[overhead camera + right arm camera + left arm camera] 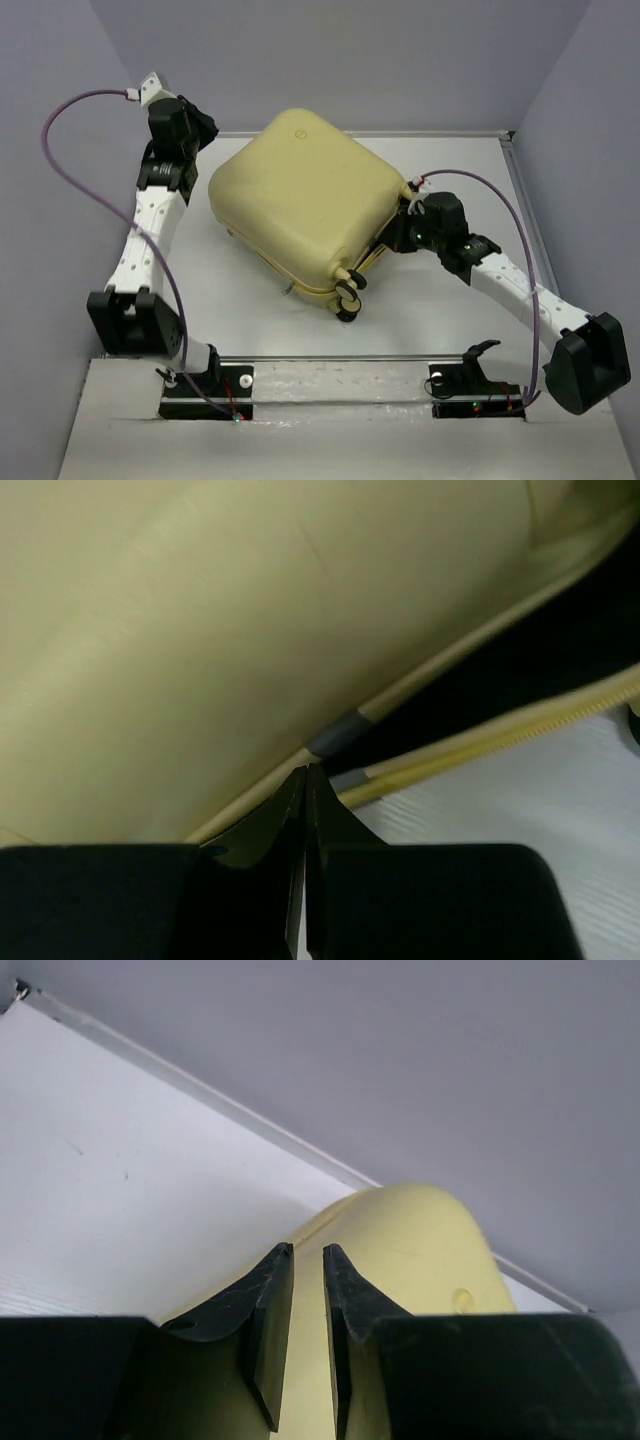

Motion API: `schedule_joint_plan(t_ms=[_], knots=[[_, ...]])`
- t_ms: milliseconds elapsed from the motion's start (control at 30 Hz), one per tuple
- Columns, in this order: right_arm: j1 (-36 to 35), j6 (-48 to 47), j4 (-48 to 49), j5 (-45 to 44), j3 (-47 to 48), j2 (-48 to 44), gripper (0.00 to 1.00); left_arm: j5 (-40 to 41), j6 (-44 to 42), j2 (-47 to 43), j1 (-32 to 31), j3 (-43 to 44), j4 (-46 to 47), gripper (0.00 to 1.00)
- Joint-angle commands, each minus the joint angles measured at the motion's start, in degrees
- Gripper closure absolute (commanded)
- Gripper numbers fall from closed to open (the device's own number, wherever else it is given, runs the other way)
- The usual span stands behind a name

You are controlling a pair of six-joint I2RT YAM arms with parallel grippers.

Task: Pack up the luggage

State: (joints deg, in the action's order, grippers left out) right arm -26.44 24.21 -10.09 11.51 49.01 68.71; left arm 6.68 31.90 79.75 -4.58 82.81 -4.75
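The luggage (300, 195) is a pale yellow hard-shell suitcase lying flat mid-table, its caster wheels (350, 290) toward me and a round emblem (297, 133) near its far corner. The lid stands slightly ajar along the right side, where a dark gap (480, 680) shows above the zipper edge (500, 742). My left gripper (208, 135) hovers at the case's far-left corner. In the left wrist view its jaws (308, 1250) stand a narrow gap apart over the shell (420, 1250), with nothing between them. My right gripper (402, 222) is shut, its tips (306, 770) against the lid's seam (340, 730).
A metal rail (450, 133) runs along the table's far edge below the grey wall, and another rail (522, 200) borders the right side. Purple cables (60, 120) loop off both arms. White tabletop (470, 300) lies around the case.
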Motion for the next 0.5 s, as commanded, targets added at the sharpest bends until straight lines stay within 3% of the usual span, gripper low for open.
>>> schedule_joint_plan(t_ms=[0, 233, 367, 467], knots=[[0.60, 1.37, 2.97, -4.39, -4.97, -7.27, 0.93, -11.77, -0.87, 9.53, 6.59, 11.13, -3.41, 0.70], [0.60, 1.81, 3.41, -9.65, -7.71, -2.97, 0.93, -19.24, -5.09, 29.75, 8.89, 28.27, -13.60, 0.70], [0.60, 1.98, 3.41, -16.59, -7.71, -1.74, 0.93, -22.14, -5.10, 35.12, 8.89, 27.68, -12.40, 0.70], [0.60, 2.77, 3.67, -17.22, -6.74, 0.72, 0.93, -24.34, -3.60, 35.57, 8.19, 21.98, -7.74, 0.71]])
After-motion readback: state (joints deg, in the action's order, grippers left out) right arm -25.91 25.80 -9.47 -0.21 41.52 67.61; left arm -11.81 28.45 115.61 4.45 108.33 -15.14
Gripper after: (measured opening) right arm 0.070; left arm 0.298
